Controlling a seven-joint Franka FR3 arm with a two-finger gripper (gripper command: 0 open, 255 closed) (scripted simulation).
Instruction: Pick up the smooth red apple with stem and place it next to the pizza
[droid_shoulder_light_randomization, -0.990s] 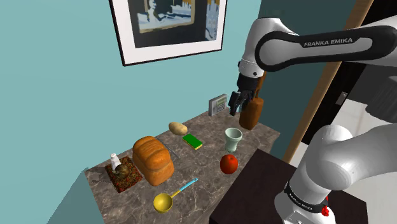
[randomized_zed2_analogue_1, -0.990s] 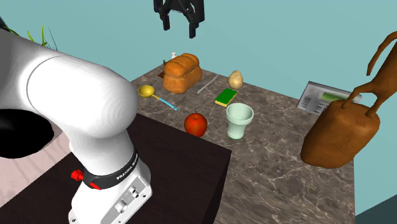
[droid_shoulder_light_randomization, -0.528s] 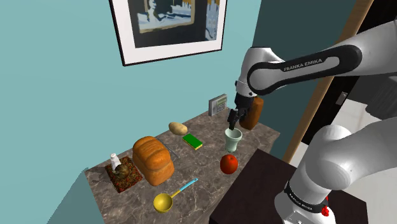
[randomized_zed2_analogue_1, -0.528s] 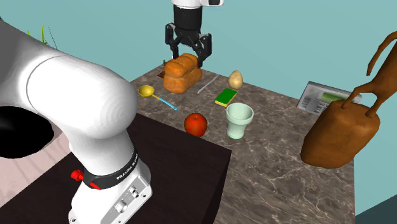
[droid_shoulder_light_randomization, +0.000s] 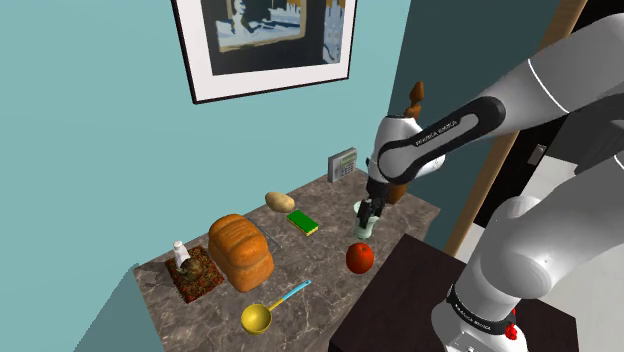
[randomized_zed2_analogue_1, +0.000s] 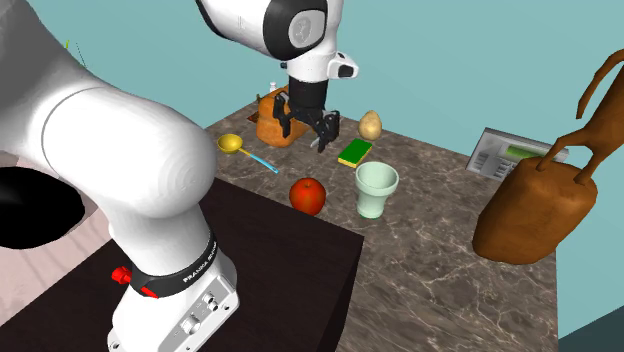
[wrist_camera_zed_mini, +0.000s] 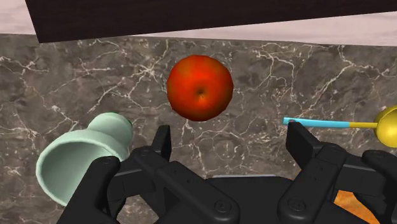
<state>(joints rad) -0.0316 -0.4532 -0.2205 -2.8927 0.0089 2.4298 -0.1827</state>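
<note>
Approach to the grasp. Gripper (wrist_camera_zed_mini: 229, 137) poised above the red apple (wrist_camera_zed_mini: 199, 87), fingers (wrist_camera_zed_mini: 162, 141) spread, clasping nothing. Apple at the counter (droid_shoulder_light_randomization: 320, 275) edge beside the dark stand (droid_shoulder_light_randomization: 400, 290). Calls next for lowering around the apple, then closing. Pale green cup (wrist_camera_zed_mini: 83, 156) just beside the apple, near one finger. Bread loaf (droid_shoulder_light_randomization: 240, 250) and yellow spoon (droid_shoulder_light_randomization: 268, 308) between apple and pizza (droid_shoulder_light_randomization: 197, 277) at the counter's far end.

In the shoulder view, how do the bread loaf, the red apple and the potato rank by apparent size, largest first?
1. Bread loaf, clearly largest.
2. Red apple and potato: nearly alike; the potato lies farther from the camera, so no ranking.
</note>
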